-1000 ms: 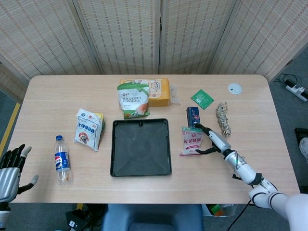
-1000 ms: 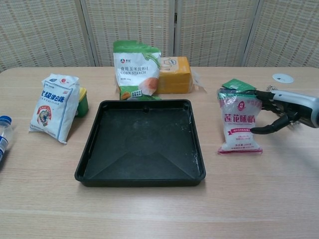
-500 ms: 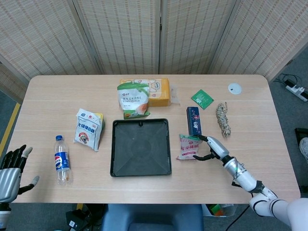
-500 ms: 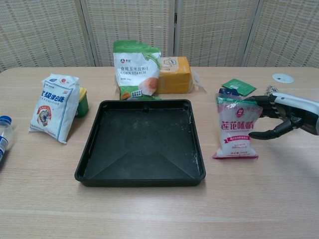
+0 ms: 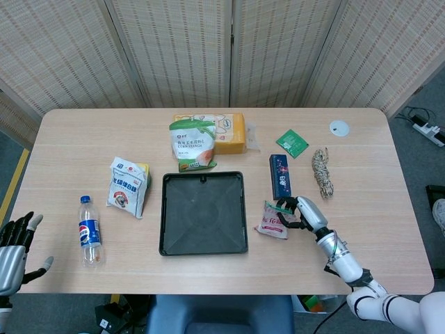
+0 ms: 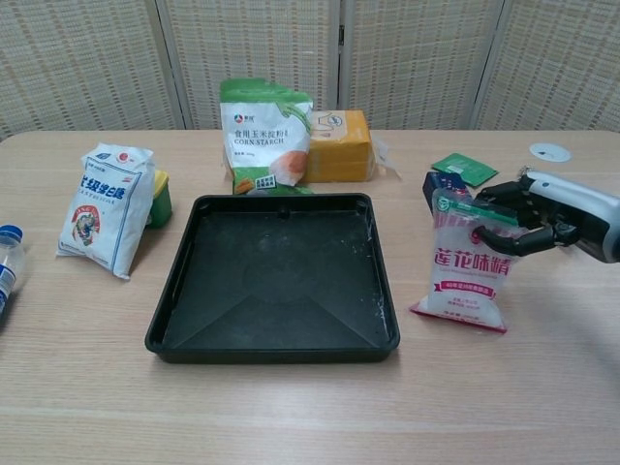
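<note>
The right hand [image 6: 528, 218] grasps the pink packet [image 6: 467, 263] by its top edge, right of centre; the packet hangs upright, bottom touching the desk [image 6: 291, 407], just right of the black tray [image 6: 275, 281].

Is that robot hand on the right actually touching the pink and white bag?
Touching. In the chest view, the right hand has its fingers wrapped across the pink and white bag.

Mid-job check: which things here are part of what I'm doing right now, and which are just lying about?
In hand:
right robot hand
pink-and-white pouch, gripped and tilted up beside the black tray

Lying about:
corn starch bag
orange pack
white bag
Pepsi bottle
blue box
green sachet
twine bundle
left robot hand
</note>
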{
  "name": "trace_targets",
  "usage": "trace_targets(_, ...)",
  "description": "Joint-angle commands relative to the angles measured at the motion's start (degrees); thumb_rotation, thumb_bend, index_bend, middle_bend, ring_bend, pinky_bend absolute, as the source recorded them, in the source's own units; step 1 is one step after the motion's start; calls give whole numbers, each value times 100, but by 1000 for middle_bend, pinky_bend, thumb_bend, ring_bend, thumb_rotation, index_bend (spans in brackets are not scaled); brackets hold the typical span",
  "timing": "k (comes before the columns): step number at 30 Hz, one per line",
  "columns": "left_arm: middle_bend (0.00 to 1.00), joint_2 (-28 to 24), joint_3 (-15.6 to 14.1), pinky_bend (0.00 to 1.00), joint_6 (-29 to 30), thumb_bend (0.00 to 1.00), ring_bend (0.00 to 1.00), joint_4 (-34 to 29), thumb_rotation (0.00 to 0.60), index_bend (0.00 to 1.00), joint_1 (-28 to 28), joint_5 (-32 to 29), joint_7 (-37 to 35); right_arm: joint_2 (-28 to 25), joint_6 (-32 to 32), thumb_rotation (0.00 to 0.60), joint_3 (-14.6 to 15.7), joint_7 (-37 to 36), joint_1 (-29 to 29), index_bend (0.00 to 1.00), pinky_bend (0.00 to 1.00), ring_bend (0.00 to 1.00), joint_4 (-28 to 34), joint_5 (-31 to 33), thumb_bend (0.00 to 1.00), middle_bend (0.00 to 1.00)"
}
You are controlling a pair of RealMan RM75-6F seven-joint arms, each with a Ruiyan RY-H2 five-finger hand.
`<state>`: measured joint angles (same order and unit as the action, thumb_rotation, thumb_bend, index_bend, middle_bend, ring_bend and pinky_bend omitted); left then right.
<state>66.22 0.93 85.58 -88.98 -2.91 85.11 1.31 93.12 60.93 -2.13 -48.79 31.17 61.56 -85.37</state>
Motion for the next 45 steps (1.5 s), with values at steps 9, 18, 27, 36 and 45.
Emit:
trace_targets(9,40,36,-8,0,-3,325,49,100,600,0,-8,64,-104,162,281,600,-628,944,-284,589,638,607,638,785,599,527)
trace_targets(18,33,52,-48,0,-15,324,48,144,600,0,5,108,-171,430,511,600,-909,2402,-200,589,633,588,1365,1022,599,508)
trace_targets(27,30,94,-83,0,-74,325,45,250,600,0,10,116,-266,596,689,600,-980,3189,-343,589,625,578,1336,1267,601,499)
trace_targets(36,21,148,-111,0,-56,325,39,280,600,0,1,205,-317,837,524,600,-1167,3216,-221,583,616,570,946,1361,601,485)
trace_targets(45,18,157,-107,0,-36,324,37,308,600,0,9,214,-322,940,432,600,-1070,3378,-116,356,524,491,1036,1148,601,356)
